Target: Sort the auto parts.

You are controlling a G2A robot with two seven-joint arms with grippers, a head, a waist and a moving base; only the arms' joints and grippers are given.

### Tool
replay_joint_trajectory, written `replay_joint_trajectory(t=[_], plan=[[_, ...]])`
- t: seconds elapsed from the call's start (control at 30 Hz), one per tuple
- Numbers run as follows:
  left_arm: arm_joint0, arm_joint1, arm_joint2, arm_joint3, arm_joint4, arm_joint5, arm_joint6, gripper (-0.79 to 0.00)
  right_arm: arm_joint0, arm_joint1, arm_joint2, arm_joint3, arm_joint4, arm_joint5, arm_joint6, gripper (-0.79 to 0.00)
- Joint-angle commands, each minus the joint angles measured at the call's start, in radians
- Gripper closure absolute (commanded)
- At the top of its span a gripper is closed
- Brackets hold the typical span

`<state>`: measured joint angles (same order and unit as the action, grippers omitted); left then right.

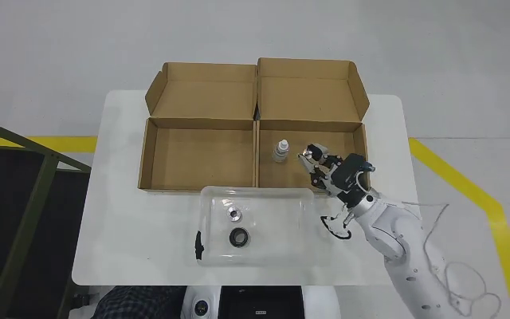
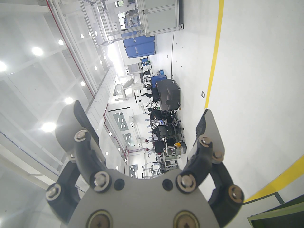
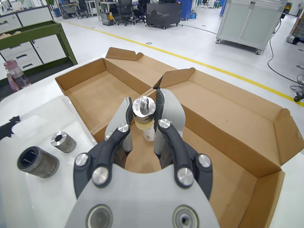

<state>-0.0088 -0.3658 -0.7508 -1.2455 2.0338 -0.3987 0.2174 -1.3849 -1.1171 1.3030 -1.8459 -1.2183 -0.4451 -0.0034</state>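
Observation:
My right gripper (image 3: 143, 110) (image 1: 310, 154) is shut on a silver threaded metal part (image 3: 144, 110), held above the right cardboard box (image 1: 351, 177). A small white part (image 1: 280, 150) (image 3: 149, 134) stands upright on that box's floor, to the left of the held part. In the clear plastic tray (image 1: 295, 239) lie a silver bushing (image 1: 234, 214) (image 3: 63, 141) and a black-rimmed cylindrical bearing (image 1: 238, 237) (image 3: 38, 163). My left gripper (image 2: 142, 122) is open, with nothing between its fingers, and points away from the table toward the room.
The left cardboard box (image 1: 198, 157) stands beside the right one, both with lids folded back. A black scrap (image 1: 197, 244) lies at the tray's left edge. A green rack (image 1: 32, 199) stands left of the white table (image 1: 119, 231).

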Motion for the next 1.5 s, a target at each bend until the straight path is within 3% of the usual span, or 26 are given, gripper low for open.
replay_joint_trajectory(t=[0.0,0.43,0.97,1.03,1.07,1.47], plan=[[0.0,0.0,0.0,0.0,0.0,0.0,0.0,-0.785,0.022,-0.002,-0.009,0.025,-0.008,0.009,0.028,0.0],[0.0,0.0,0.0,0.0,0.0,0.0,0.0,-0.785,0.17,-0.014,-0.052,0.209,0.042,-0.002,0.214,0.0],[0.0,0.0,0.0,0.0,0.0,0.0,0.0,-0.785,0.268,-0.034,-0.135,0.362,0.028,0.002,0.24,0.0],[0.0,0.0,0.0,0.0,0.0,0.0,0.0,-0.785,0.269,-0.034,-0.132,0.355,0.024,-0.001,0.243,-0.219],[0.0,0.0,0.0,0.0,0.0,0.0,0.0,-0.785,0.268,-0.033,-0.13,0.349,0.023,-0.001,0.245,-0.785],[0.0,0.0,0.0,0.0,0.0,0.0,0.0,-0.785,0.195,-0.02,-0.073,0.204,0.004,-0.015,0.232,-0.785]])
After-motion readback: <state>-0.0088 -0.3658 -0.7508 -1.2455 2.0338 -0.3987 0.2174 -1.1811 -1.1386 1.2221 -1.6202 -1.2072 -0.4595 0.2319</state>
